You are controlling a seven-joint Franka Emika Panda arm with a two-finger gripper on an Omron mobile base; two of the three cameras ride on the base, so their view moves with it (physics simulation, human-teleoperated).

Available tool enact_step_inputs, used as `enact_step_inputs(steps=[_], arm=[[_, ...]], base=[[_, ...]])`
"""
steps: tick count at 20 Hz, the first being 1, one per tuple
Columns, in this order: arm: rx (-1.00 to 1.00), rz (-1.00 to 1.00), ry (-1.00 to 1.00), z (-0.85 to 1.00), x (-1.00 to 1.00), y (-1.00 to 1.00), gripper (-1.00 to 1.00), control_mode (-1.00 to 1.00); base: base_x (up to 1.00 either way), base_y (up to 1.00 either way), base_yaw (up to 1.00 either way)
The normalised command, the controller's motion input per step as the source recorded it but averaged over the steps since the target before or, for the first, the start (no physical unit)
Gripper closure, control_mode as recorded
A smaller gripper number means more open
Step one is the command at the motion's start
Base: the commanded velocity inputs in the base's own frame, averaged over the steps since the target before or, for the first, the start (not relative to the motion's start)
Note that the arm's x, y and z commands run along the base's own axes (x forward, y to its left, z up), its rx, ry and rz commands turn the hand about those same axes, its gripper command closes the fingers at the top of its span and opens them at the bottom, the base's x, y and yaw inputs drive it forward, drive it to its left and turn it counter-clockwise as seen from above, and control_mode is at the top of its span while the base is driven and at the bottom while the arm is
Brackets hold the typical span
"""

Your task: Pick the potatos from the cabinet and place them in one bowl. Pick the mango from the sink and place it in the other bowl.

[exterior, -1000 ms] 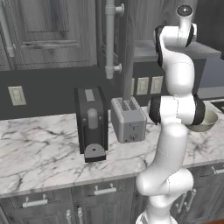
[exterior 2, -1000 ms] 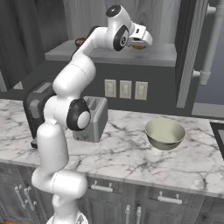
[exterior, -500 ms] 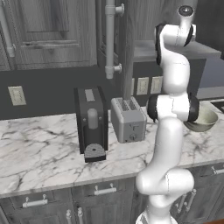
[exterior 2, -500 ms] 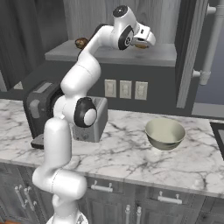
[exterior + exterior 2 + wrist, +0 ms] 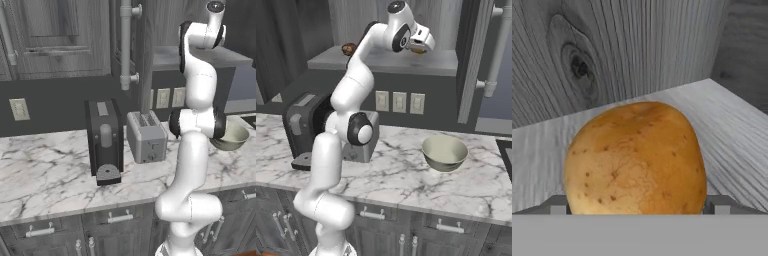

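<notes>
Arm raised to the cabinet [image 5: 406, 20], with the end effector [image 5: 417, 48] at the pale shelf [image 5: 381, 59]. In the hand view a potato [image 5: 634, 157] lies directly ahead at 12 o'clock, between the two finger tips [image 5: 558, 205], which flank its base at 9 and 3 o'clock; contact cannot be judged, so whether the end effector grips it cannot be told. A second potato [image 5: 348, 49] sits on the shelf at 9 o'clock from the end effector, well apart. The pale bowl [image 5: 444, 152] rests on the marble tabletop [image 5: 406, 175] at 6 o'clock below it, beside the toaster [image 5: 146, 136].
</notes>
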Motion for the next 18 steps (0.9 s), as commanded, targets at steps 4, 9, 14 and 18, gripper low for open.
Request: enact_step_inputs(steps=[4, 9, 14, 18], arm=[[0.0, 0.0, -0.07, 0.0, -0.48, 0.0, 1.0, -1.0], [-0.03, 0.0, -0.16, -0.04, -0.58, 0.0, 1.0, -1.0], [-0.04, 0.03, -0.22, -0.11, -0.69, 0.0, 1.0, -1.0], [-0.06, 0.04, -0.23, -0.11, -0.82, 0.0, 1.0, -1.0]], base=[[0.0, 0.0, 0.0], [0.0, 0.0, 0.0], [0.0, 0.0, 0.0], [0.0, 0.0, 0.0]])
